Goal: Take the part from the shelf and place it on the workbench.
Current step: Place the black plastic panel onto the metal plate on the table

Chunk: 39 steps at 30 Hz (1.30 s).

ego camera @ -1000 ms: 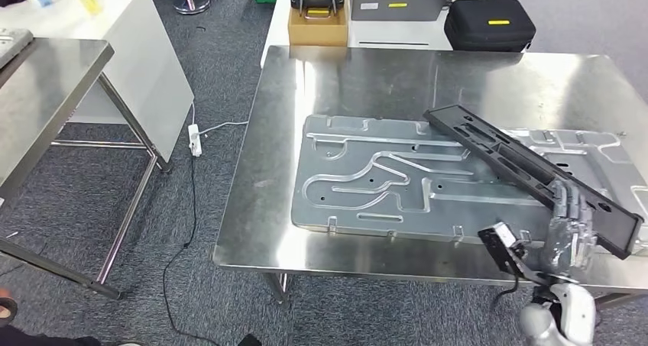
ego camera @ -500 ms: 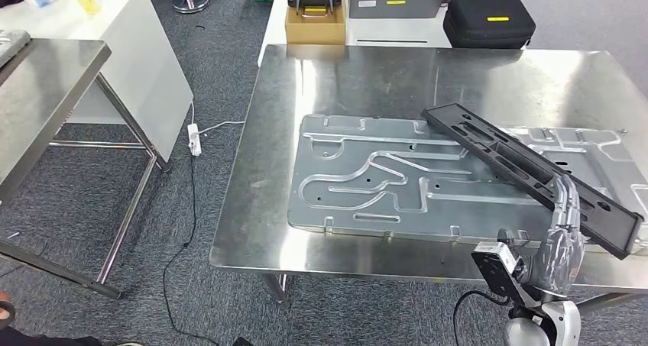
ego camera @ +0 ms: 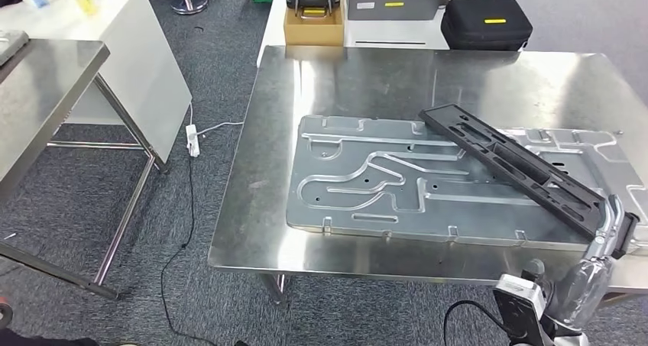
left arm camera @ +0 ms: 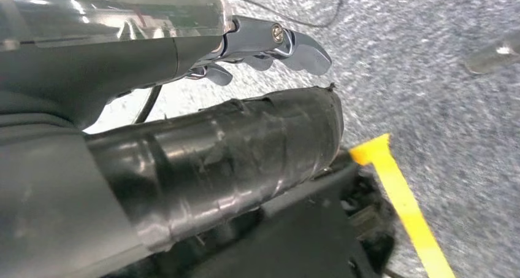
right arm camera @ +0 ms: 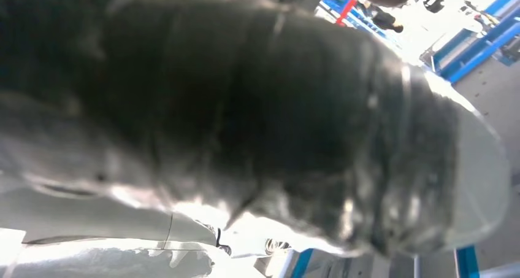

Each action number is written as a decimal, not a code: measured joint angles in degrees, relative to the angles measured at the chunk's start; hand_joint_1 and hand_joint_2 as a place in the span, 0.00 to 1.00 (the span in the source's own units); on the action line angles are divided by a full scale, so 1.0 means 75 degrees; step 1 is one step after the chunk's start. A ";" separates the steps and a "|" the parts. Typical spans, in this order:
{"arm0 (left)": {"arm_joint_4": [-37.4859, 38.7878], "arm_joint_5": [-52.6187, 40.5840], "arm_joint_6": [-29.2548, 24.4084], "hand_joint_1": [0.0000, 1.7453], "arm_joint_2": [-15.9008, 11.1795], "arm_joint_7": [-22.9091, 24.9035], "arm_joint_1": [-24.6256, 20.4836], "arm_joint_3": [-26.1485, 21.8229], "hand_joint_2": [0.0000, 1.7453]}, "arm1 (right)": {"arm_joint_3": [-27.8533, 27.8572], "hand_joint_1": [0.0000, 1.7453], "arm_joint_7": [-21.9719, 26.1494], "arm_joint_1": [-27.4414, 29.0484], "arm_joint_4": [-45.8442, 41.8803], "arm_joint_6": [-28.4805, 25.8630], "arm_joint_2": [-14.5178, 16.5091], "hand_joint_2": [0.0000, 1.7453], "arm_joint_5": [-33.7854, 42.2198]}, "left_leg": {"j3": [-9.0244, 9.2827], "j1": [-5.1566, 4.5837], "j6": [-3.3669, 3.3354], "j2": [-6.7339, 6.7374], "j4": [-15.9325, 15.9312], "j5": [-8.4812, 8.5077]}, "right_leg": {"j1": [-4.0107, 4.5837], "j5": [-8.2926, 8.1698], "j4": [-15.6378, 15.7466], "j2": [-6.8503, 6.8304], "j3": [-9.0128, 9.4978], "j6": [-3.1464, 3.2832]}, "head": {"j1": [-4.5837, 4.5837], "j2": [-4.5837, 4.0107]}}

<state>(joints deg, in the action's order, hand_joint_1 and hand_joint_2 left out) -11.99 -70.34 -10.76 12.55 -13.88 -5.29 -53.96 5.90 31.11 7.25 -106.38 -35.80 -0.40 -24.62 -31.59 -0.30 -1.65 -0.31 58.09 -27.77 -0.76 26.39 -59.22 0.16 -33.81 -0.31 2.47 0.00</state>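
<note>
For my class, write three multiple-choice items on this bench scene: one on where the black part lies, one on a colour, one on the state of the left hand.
1. The long black part lies:
A. on the floor
B. across the grey metal plate
C. in the cardboard box

2. The stripe on the black case is:
A. yellow
B. red
C. white

3. The left hand holds:
A. the part
B. a cable
C. nothing

Key: B, the part slants over the plate; A, a yellow mark shows on the case; C, its fingers hang over carpet, holding nothing.
</note>
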 joint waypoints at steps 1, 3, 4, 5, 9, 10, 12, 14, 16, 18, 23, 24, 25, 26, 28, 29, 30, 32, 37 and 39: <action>0.0001 -0.0002 -0.0033 0.00 0.0001 0.0012 0.0006 -0.0006 0.00 | -0.0004 0.00 0.0018 0.0040 -0.0069 -0.0002 0.0028 0.00 0.0038 | 0.0015 0.0012 -0.0040 0.0007 -0.0036 0.0035 | -0.0012 0.0005 -0.0006 0.0000 0.0000 -0.0045 | -0.0001 0.0000; 0.0001 -0.0011 -0.0102 0.00 0.0003 0.0045 0.0002 -0.0013 0.00 | -0.0012 0.00 0.0035 0.0094 -0.0181 -0.0003 0.0066 0.00 0.0110 | 0.0048 0.0047 -0.0135 0.0023 -0.0117 0.0115 | -0.0020 0.0202 -0.0246 -0.0001 -0.0102 -0.0115 | 0.0004 0.0000; 0.0002 -0.0015 -0.0134 0.00 0.0005 0.0066 -0.0007 -0.0016 0.00 | -0.0014 0.00 0.0037 0.0109 -0.0216 -0.0002 0.0074 0.00 0.0147 | 0.0060 0.0060 -0.0170 0.0033 -0.0147 0.0146 | -0.0030 0.0430 -0.0607 -0.0002 -0.0261 -0.0143 | 0.0008 0.0000; 0.0002 -0.0017 -0.0162 0.00 0.0005 0.0086 -0.0013 -0.0020 0.00 | -0.0015 0.00 0.0038 0.0120 -0.0230 -0.0001 0.0086 0.00 0.0180 | 0.0049 0.0055 -0.0185 0.0037 -0.0148 0.0155 | -0.0030 0.0698 -0.1095 -0.0003 -0.0481 -0.0166 | 0.0011 0.0000; 0.0002 -0.0009 -0.0222 0.00 0.0007 0.0158 -0.0019 -0.0047 0.00 | -0.0017 0.00 0.0039 0.0145 -0.0230 0.0002 0.0120 0.00 0.0254 | 0.0029 0.0036 -0.0185 0.0048 -0.0115 0.0152 | -0.0040 0.0831 -0.1873 -0.0006 -0.0803 -0.0204 | 0.0010 0.0000; 0.0002 -0.0009 -0.0236 0.00 0.0013 0.0170 -0.0026 -0.0049 0.00 | -0.0018 0.00 0.0040 0.0137 -0.0229 0.0006 0.0122 0.00 0.0271 | 0.0033 0.0037 -0.0178 0.0044 -0.0099 0.0143 | -0.0041 0.0560 -0.1409 -0.0008 -0.0560 -0.0190 | 0.0011 -0.0001; 0.0002 -0.0009 -0.0265 0.00 0.0025 0.0196 -0.0047 -0.0052 0.00 | -0.0023 0.00 0.0045 0.0104 -0.0230 0.0015 0.0125 0.00 0.0293 | 0.0025 0.0025 -0.0140 0.0035 -0.0052 0.0115 | -0.0021 0.0187 -0.0392 -0.0014 -0.0053 -0.0129 | 0.0010 -0.0001; 0.0002 -0.0011 -0.0280 0.00 0.0028 0.0228 -0.0068 -0.0056 0.00 | -0.0029 0.00 0.0055 0.0074 -0.0240 0.0027 0.0135 0.00 0.0310 | -0.0001 0.0004 -0.0074 0.0032 -0.0021 0.0104 | 0.0020 0.0113 0.0013 -0.0010 0.0122 -0.0060 | 0.0008 0.0000; 0.0001 -0.0012 -0.0284 0.00 0.0028 0.0249 -0.0087 -0.0060 0.00 | -0.0044 0.00 0.0060 0.0064 -0.0250 0.0039 0.0152 0.00 0.0326 | -0.0014 -0.0004 -0.0004 0.0030 -0.0017 0.0103 | 0.0023 0.0081 0.0027 -0.0002 0.0109 0.0006 | 0.0007 0.0000; 0.0000 -0.0013 -0.0288 0.00 0.0027 0.0257 -0.0099 -0.0061 0.00 | -0.0073 0.00 0.0062 0.0046 -0.0258 0.0044 0.0177 0.00 0.0345 | -0.0084 0.0006 0.0075 0.0026 0.0150 -0.0054 | -0.0016 0.0037 0.0076 -0.0012 0.0117 0.0090 | 0.0001 0.0000; 0.0002 -0.0017 -0.0288 0.00 0.0026 0.0274 -0.0092 -0.0064 0.00 | -0.0144 0.00 0.0063 0.0016 -0.0274 0.0058 0.0223 0.00 0.0402 | -0.0903 0.0078 0.0228 0.0028 0.2124 -0.1033 | -0.0026 -0.0017 0.0075 -0.0051 0.0035 0.0189 | -0.0014 0.0000; 0.0002 -0.0017 -0.0287 0.00 0.0025 0.0275 -0.0087 -0.0064 0.00 | -0.0151 0.00 0.0063 0.0017 -0.0272 0.0060 0.0233 0.00 0.0410 | -0.0849 0.0085 0.0234 0.0029 0.2071 -0.0924 | -0.0026 -0.0020 0.0061 -0.0052 0.0024 0.0186 | -0.0014 0.0000; 0.0002 -0.0016 -0.0287 0.00 0.0023 0.0275 -0.0085 -0.0064 0.00 | -0.0157 0.00 0.0063 0.0017 -0.0271 0.0060 0.0243 0.00 0.0416 | -0.0650 0.0090 0.0228 0.0029 0.1721 -0.0697 | -0.0028 -0.0023 0.0048 -0.0051 0.0021 0.0180 | -0.0015 0.0000; 0.0001 -0.0015 -0.0287 0.00 0.0022 0.0275 -0.0086 -0.0064 0.00 | -0.0164 0.00 0.0063 0.0017 -0.0271 0.0060 0.0249 0.00 0.0420 | -0.0360 0.0093 0.0209 0.0028 0.1179 -0.0434 | -0.0030 -0.0028 0.0036 -0.0050 0.0020 0.0170 | -0.0014 0.0000; 0.0001 -0.0016 -0.0287 0.00 0.0018 0.0274 -0.0099 -0.0064 0.00 | -0.0190 0.00 0.0072 0.0016 -0.0273 0.0058 0.0256 0.00 0.0422 | 0.0092 0.0074 0.0157 0.0024 0.0251 -0.0130 | -0.0005 -0.0045 0.0006 -0.0042 -0.0001 0.0112 | -0.0010 0.0000; 0.0001 -0.0017 -0.0287 0.00 0.0017 0.0273 -0.0101 -0.0064 0.00 | -0.0206 0.00 0.0080 0.0017 -0.0276 0.0054 0.0257 0.00 0.0421 | 0.0171 0.0060 0.0126 0.0022 0.0044 -0.0093 | 0.0002 -0.0061 0.0000 -0.0039 -0.0016 0.0070 | -0.0008 0.0000; 0.0002 -0.0017 -0.0286 0.00 0.0016 0.0272 -0.0095 -0.0065 0.00 | -0.0220 0.00 0.0090 0.0017 -0.0280 0.0050 0.0259 0.00 0.0420 | 0.0166 0.0043 0.0097 0.0021 -0.0005 -0.0099 | 0.0008 -0.0083 0.0004 -0.0036 -0.0029 0.0021 | -0.0006 0.0000; 0.0001 -0.0017 -0.0286 0.00 0.0015 0.0272 -0.0070 -0.0066 0.00 | -0.0241 0.00 0.0104 0.0021 -0.0291 0.0041 0.0269 0.00 0.0420 | 0.0149 0.0051 0.0000 0.0030 -0.0049 -0.0025 | -0.0009 -0.0093 0.0000 -0.0033 -0.0041 -0.0070 | -0.0004 0.0000; 0.0002 -0.0015 -0.0280 0.00 0.0013 0.0262 -0.0055 -0.0069 0.00 | -0.0251 0.00 0.0118 0.0054 -0.0314 0.0034 0.0278 0.00 0.0417 | 0.0031 0.0060 -0.0198 0.0073 -0.0114 0.0155 | -0.0023 0.0993 -0.1642 -0.0029 -0.0693 -0.0191 | -0.0002 0.0000; 0.0002 -0.0012 -0.0278 0.00 0.0012 0.0258 -0.0038 -0.0070 0.00 | -0.0254 0.00 0.0118 0.0087 -0.0314 0.0035 0.0278 0.00 0.0415 | -0.0040 0.0050 -0.0197 0.0078 -0.0080 0.0181 | -0.0026 0.1052 -0.1985 -0.0030 -0.0751 -0.0209 | -0.0003 0.0000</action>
<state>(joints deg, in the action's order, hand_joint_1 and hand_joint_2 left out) -11.98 -70.42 -12.85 12.64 -11.95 -5.57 -54.49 4.00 32.00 7.90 -108.74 -35.53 1.68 -21.50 -31.89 0.07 -3.12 0.28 57.48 -26.42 -0.95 34.28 -74.11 -0.07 -39.45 -1.88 2.45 0.00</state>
